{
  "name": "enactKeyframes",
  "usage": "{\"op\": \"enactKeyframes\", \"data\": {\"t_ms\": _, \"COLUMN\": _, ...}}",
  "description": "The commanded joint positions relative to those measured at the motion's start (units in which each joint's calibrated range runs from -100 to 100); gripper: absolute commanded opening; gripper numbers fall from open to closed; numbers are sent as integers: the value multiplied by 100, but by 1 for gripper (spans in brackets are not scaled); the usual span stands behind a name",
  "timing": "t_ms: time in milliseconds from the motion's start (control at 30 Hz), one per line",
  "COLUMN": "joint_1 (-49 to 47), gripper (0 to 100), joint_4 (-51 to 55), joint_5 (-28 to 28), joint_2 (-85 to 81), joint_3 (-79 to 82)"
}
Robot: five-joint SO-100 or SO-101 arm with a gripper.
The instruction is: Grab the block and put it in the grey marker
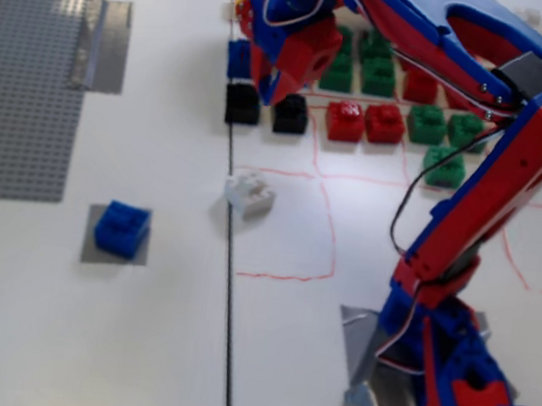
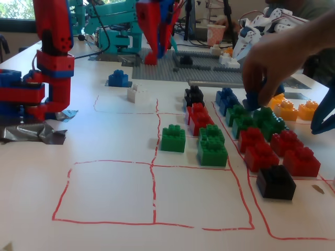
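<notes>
Both fixed views place the small blue square plastic building brick with studs on top already on the flat square patch of grey duct tape, toward the bench's left side in the downward-looking view, just beside the near edge of the large grey studded baseplate. The brick sits square within the patch, tape showing around it, so the placing looks done.

The red-and-blue arm's tool hangs high and well apart from the brick, over the rows of coloured bricks by the far edge; it grasps nothing, though whether its fingers are parted or closed I cannot tell through the blur. A small white studded brick lies alone near the bench's centre seam. A person's hand reaches in over the sorted bricks in the low side view.

As for handling, I judge the brick light, rigid and smooth-sided: it should neither deform nor break, but may slip or twist if pinched at a corner. The best hold is across two opposite flat walls, below the studs.
</notes>
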Motion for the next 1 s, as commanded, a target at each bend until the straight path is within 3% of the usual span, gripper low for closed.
{"op": "enactKeyframes", "data": {"t_ms": 0, "joint_1": 296, "gripper": 0, "joint_4": 139, "joint_5": -10, "joint_2": -518, "joint_3": -409}}
{"op": "enactKeyframes", "data": {"t_ms": 400, "joint_1": 1591, "gripper": 0, "joint_4": 593, "joint_5": 249, "joint_2": -518, "joint_3": -790}}
{"op": "enactKeyframes", "data": {"t_ms": 967, "joint_1": 3348, "gripper": 0, "joint_4": 447, "joint_5": 669, "joint_2": -518, "joint_3": -618}}
